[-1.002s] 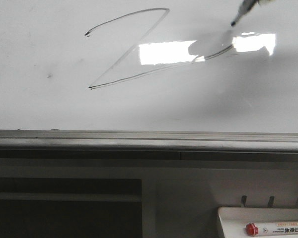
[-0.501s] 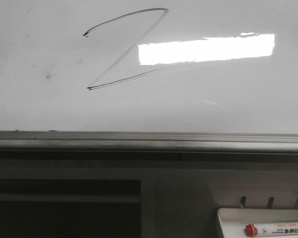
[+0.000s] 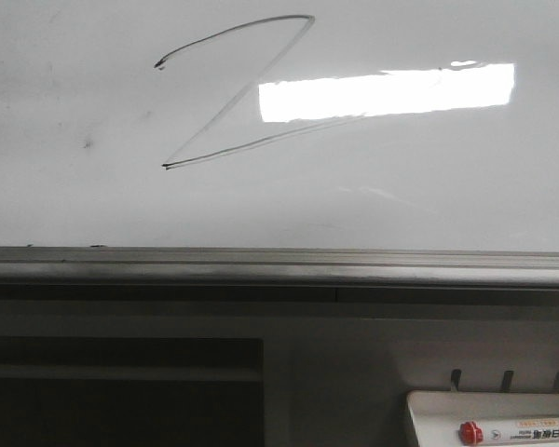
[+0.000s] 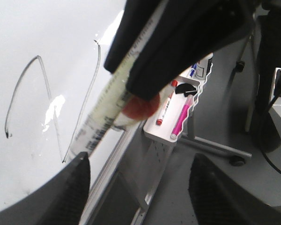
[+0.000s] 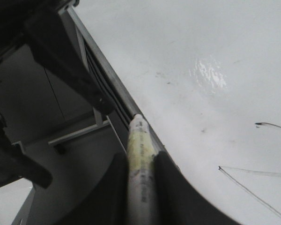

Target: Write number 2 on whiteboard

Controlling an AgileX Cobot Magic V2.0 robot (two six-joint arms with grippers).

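The number 2 [image 3: 224, 152] is a thin black angular line on the upper left of the whiteboard [image 3: 429, 186]. No gripper shows in the front view. In the right wrist view my right gripper [image 5: 141, 157] is shut on a pale marker [image 5: 139, 140], held beside the board [image 5: 201, 37], off its surface; part of the 2 [image 5: 253, 193] shows nearby. In the left wrist view my left gripper [image 4: 140, 159] is open and empty. Ahead of it are the right gripper with its marker [image 4: 100, 119], the board [image 4: 28, 28] and the 2 [image 4: 24, 79].
A grey metal rail [image 3: 279, 265] runs under the board. A white tray [image 3: 438, 405] at the lower right holds a red-capped marker [image 3: 517, 430]; the left wrist view also shows a pink marker [image 4: 182, 117] in it. A stand leg with a wheel [image 4: 234, 161] is on the floor.
Earlier the marker tip and its shadow were at the end of the 2's bottom stroke in the front view. They have left that view. The 2 is unchanged.
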